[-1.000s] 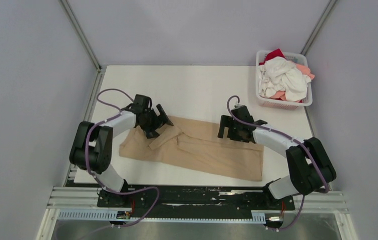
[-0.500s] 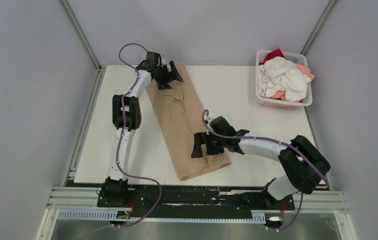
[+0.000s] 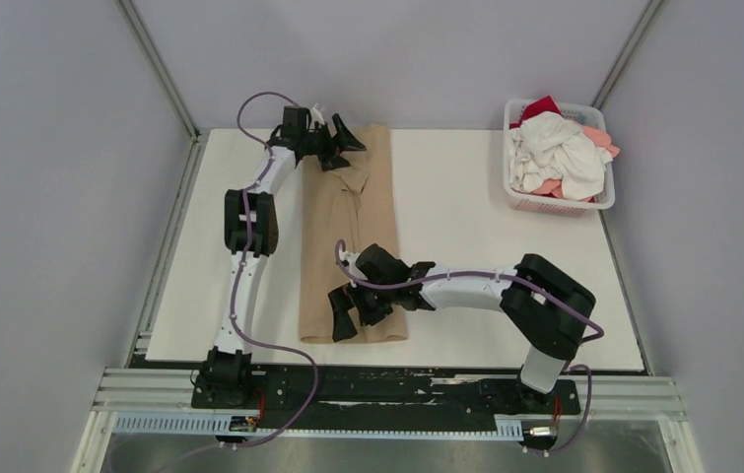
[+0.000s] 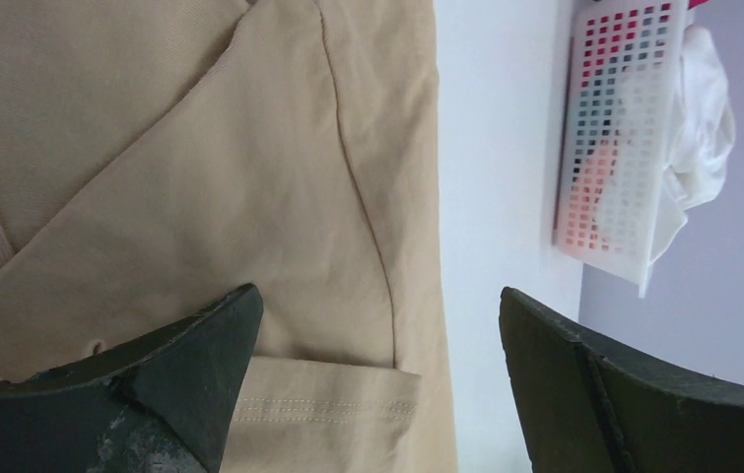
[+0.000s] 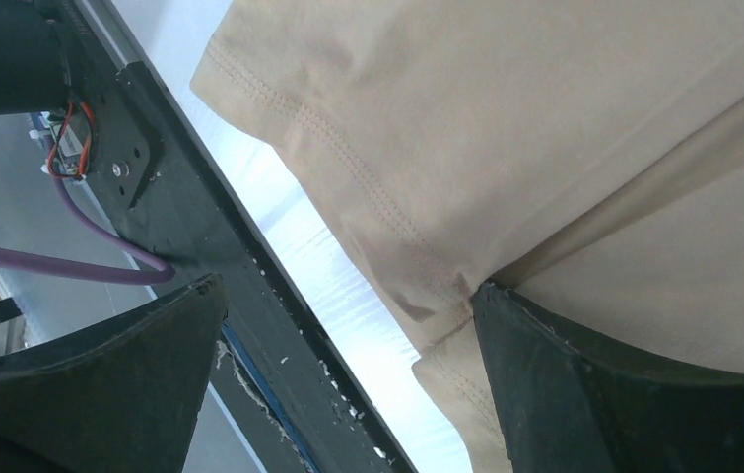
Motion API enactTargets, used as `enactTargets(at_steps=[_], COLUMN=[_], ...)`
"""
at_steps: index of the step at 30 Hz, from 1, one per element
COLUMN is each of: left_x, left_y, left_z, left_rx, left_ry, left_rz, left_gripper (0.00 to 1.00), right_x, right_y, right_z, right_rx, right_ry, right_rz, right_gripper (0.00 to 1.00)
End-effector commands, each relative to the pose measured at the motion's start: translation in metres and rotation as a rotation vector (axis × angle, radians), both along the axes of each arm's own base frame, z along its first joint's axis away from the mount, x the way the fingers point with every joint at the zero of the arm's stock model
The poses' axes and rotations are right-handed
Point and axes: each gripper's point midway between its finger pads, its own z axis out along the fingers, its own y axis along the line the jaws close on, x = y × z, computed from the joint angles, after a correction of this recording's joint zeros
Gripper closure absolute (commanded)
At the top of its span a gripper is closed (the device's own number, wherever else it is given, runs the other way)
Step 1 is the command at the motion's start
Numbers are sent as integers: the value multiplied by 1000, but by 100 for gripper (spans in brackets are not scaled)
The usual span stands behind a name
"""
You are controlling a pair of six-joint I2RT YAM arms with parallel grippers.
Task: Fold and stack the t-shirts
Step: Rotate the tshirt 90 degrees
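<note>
The tan t-shirt (image 3: 348, 232) lies as a long narrow folded strip running from the table's far edge to its near edge. My left gripper (image 3: 341, 146) hovers open over its far end. In the left wrist view the tan tee (image 4: 200, 177) and its stitched hem lie under the left gripper (image 4: 377, 296), whose jaws stand wide apart. My right gripper (image 3: 356, 313) is open at the shirt's near end. In the right wrist view one finger of the right gripper (image 5: 348, 286) rests on the tee's hem corner (image 5: 545, 118). White (image 3: 555, 153), coral-pink (image 3: 599, 138) and red (image 3: 543, 106) t-shirts are heaped in the basket.
A white lattice basket (image 3: 557, 204) stands at the table's far right corner and also shows in the left wrist view, basket (image 4: 614, 148). The black mounting rail (image 5: 200, 227) runs along the near table edge just below the right gripper. Grey walls close in both sides.
The tan tee has swung from lying across the table to lying front-to-back. The left arm stretched to the far edge; the right arm swept left toward the near edge.
</note>
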Motion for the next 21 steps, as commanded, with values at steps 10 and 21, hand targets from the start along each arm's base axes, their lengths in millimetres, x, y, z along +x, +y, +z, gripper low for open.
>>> enactTargets(at_steps=[10, 21], left_x=[-24, -261], left_y=[-1, 55], left_z=[188, 157], left_rx=[-2, 482], left_ry=[-329, -248], left_rz=[-28, 247], left_gripper=[0, 0], right_x=[30, 30], right_y=[-46, -130], right_z=[89, 45], right_rx=[86, -32], right_ry=[-192, -65], right_rz=[-276, -526], right_gripper=[0, 0])
